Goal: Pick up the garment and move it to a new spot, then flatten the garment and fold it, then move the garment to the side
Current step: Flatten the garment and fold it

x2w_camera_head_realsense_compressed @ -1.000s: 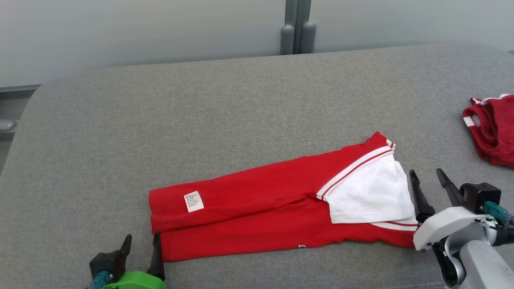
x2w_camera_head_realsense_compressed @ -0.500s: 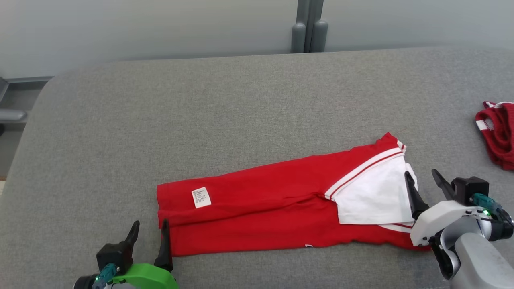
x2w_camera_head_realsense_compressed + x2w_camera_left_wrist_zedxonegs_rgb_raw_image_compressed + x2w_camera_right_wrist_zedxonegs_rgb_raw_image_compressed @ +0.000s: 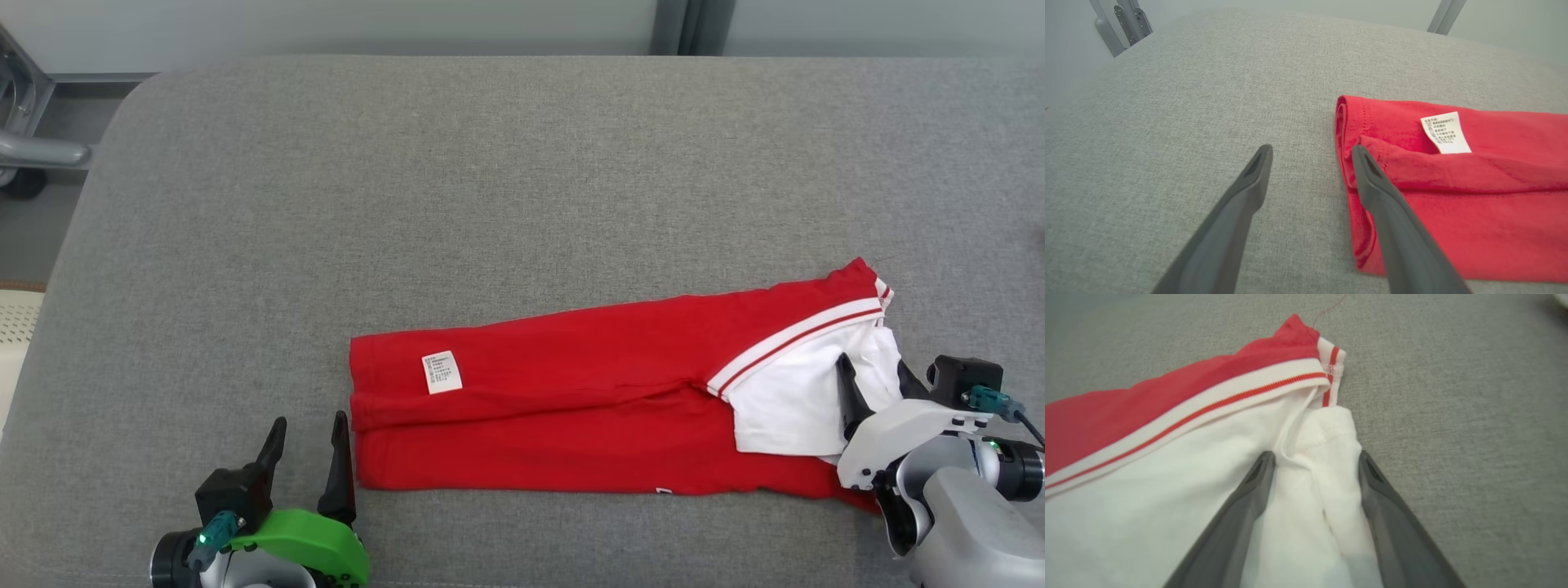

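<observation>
The garment (image 3: 571,392) is red with a white, red-striped end (image 3: 784,400) and lies folded lengthwise on the grey cushion (image 3: 490,180). A white care label (image 3: 442,371) sits near its left end. My left gripper (image 3: 309,425) stands open just left of that end. In the left wrist view its (image 3: 1310,153) right finger (image 3: 1372,183) lies over the garment's (image 3: 1474,196) folded edge. My right gripper (image 3: 872,367) is open over the white end. In the right wrist view its (image 3: 1316,457) two fingers straddle a fold of white fabric (image 3: 1327,490).
The cushion's rounded left edge (image 3: 73,245) drops off to the floor. A metal frame (image 3: 33,147) stands beyond the far left corner. Grey posts (image 3: 694,16) rise along the wall behind. Bare cushion stretches behind and left of the garment.
The camera has tilted down and turned, and a second red cloth at the right has left the picture. My right gripper has moved from beside the white end to over it. Both grippers stay open.
</observation>
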Controlling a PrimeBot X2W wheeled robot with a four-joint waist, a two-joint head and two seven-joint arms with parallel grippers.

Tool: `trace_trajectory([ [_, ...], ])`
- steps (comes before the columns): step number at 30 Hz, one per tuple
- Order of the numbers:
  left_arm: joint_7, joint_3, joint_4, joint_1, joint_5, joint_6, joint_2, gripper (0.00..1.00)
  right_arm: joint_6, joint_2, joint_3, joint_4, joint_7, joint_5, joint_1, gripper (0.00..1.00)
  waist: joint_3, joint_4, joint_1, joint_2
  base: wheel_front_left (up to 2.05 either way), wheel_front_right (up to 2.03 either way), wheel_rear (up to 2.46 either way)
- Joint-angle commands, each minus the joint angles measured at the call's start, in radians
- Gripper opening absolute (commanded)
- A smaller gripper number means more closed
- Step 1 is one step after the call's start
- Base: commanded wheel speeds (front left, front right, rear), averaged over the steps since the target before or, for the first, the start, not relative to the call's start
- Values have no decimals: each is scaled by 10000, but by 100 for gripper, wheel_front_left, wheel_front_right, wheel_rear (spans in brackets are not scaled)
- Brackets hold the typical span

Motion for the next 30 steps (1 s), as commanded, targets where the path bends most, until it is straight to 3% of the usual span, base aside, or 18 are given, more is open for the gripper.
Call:
trace_trajectory([
  [1, 2, 15, -27, -150, 9, 5, 36, 100, 32, 316, 370, 264, 169, 310, 207, 100, 131, 150, 0, 0, 0, 0, 0],
  [4, 2, 42, -65, -122, 31, -13, 37, 100, 66, 466, 1042, 209, 255, 928, 319, 100, 121, 156, 0, 0, 0, 0, 0],
  [5, 2, 46, -71, -122, 40, -22, 36, 100, 71, 435, 1462, 128, 286, 1233, 352, 94, 96, 133, 0, 0, 0, 0, 0],
  [7, 2, 4, -68, -127, 43, -42, 37, 100, 71, 419, 1789, 158, 447, 1590, 392, 49, 81, 110, 0, 0, 0, 0, 0],
  [9, 2, -50, -57, -159, 36, -53, 37, 100, 69, 317, 2035, 267, 576, 1906, 418, 11, 71, 108, 0, 0, 0, 0, 0],
  [10, 2, -81, -54, -176, 22, -60, 37, 100, 66, 263, 2131, 337, 583, 2018, 420, 0, 71, 113, 0, 0, 0, 0, 0],
  [17, 2, -137, -60, -223, -9, -71, 37, 100, -15, -235, 2278, 693, 414, 2621, 99, 0, 48, 142, 0, 0, 0, 0, 0],
  [24, 2, -140, -123, -57, 34, -111, 32, 100, -67, -1197, 1538, 1315, 96, 2452, -524, 0, -144, 89, 0, 0, 0, 0, 0],
  [30, 2, -66, -129, 181, 6, -119, 36, 100, -2, -1546, 702, 599, 51, 1894, -771, 0, -387, -194, 0, 0, 0, 0, 0],
])
